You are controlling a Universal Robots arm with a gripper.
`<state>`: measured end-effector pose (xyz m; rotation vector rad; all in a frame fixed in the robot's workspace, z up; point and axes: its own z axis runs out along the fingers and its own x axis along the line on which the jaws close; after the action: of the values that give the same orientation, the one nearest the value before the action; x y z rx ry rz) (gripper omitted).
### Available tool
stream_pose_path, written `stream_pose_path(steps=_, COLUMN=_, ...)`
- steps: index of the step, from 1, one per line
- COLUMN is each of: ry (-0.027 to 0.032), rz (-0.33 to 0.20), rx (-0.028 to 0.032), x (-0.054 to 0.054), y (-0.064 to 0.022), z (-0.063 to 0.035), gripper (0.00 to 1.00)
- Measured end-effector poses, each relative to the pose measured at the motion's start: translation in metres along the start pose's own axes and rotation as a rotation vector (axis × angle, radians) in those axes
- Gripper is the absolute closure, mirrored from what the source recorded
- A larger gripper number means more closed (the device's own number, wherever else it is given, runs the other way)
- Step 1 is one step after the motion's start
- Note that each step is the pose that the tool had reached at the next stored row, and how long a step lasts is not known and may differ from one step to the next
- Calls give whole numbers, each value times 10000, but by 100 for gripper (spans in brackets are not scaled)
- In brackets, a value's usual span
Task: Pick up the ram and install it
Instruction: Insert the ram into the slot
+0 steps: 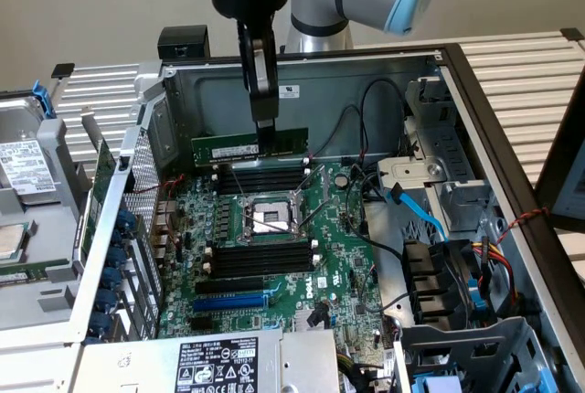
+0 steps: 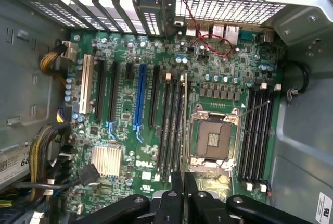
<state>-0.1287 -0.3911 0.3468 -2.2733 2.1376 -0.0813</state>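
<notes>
Alignment is what this step seems to ask for most: the ram [image 1: 249, 147] hangs on edge and level in the gripper [image 1: 265, 140], just above the bank of black memory slots [image 1: 260, 176] that lies beneath the fingertips, and it looks parallel to them. To do it well, I judge that the stick should stay level and square over a single slot, with both ends meeting the slot together, since a tilted board could bind or catch an end clip. The grip is off centre. More of the ram reaches out on one side of the fingers, toward the exterior view's left, than on the other, so any downward push may load one end more heavily. The jaws stand nearly closed, pinching the thin board by its upper edge, and nothing else touches them. Below the hand, past those slots and toward the case wall [image 1: 347, 82], sits the processor socket [image 1: 271, 219]. Dark cables [image 1: 366, 128] loop off to one side of the hand, apart from the ram. In the wrist view the motherboard [image 2: 125, 125] lies straight under the hand.
</notes>
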Motion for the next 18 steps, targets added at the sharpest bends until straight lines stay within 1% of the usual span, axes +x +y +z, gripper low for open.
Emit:
stream_pose_path(steps=3, ry=11, rz=138, rx=50, x=2, y=-1, z=35, gripper=87)
stream_pose_path(steps=7, ry=32, rz=414, rx=139, x=7, y=2, z=73, gripper=87)
stream_pose_path(steps=9, ry=50, rz=558, rx=166, x=8, y=2, z=86, gripper=87)
stream_pose_path(steps=10, ry=88, rz=600, rx=171, x=7, y=3, z=89, gripper=87)
stream_pose_path(steps=11, ry=170, rz=632, rx=175, x=7, y=3, z=91, gripper=87)
stream_pose_path(steps=13, ry=416, rz=675, rx=183, x=8, y=1, z=94, gripper=87)
stream_pose_path(steps=14, ry=492, rz=702, rx=191, x=8, y=0, z=98, gripper=87)
stream_pose_path(steps=15, ry=512, rz=742, rx=207, x=8, y=-3, z=106, gripper=87)
stream_pose_path(steps=16, ry=514, rz=787, rx=221, x=8, y=-5, z=117, gripper=87)
stream_pose_path(steps=18, ry=517, rz=869, rx=227, x=7, y=-4, z=147, gripper=87)
